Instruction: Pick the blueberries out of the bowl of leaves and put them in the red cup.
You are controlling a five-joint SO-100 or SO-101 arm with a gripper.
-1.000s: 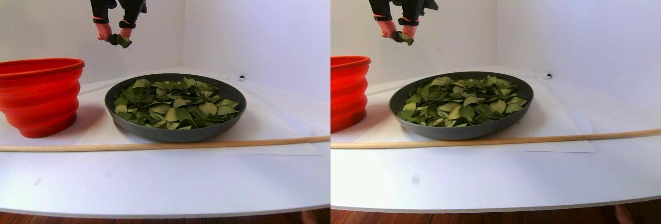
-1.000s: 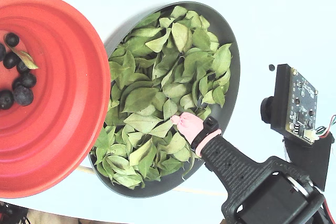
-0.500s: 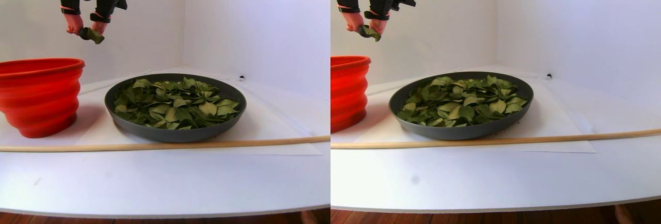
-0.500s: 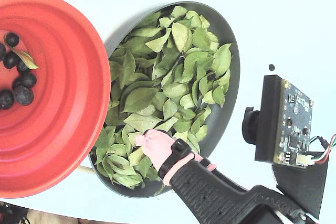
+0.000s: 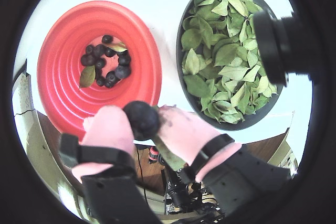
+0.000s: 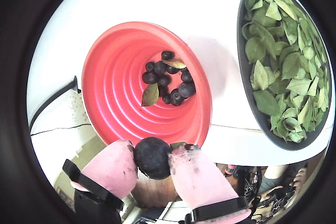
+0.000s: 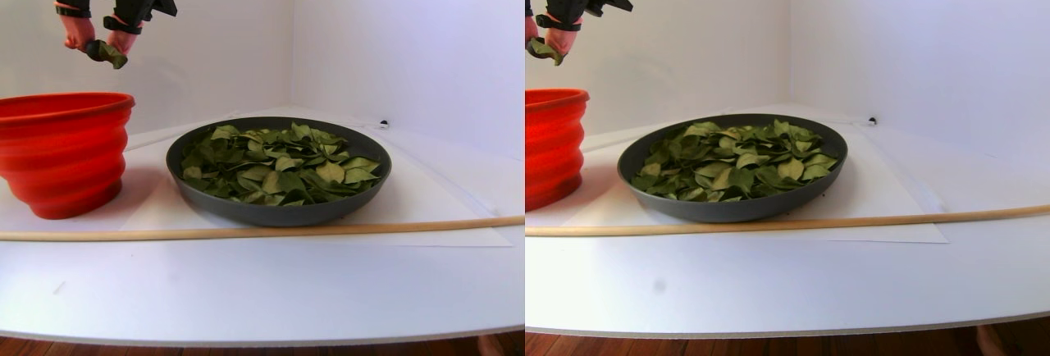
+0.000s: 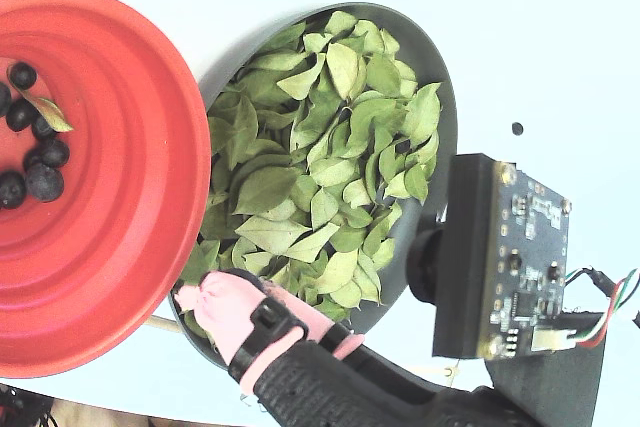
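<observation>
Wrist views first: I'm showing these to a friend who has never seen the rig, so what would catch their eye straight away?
Probably the dark blueberry pinched between the tool's pink fingertips, with a leaf caught alongside it, near the rim of the red cup. Next, the cluster of berries already in the cup, with a couple of stray leaves. To the right in both wrist views sits the grey bowl heaped with green leaves.

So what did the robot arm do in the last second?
The tool carried its blueberry, with a leaf caught alongside, away from over the bowl toward the red cup, staying shut on it. The bowl, the leaves and the berries already in the cup haven't moved.
</observation>
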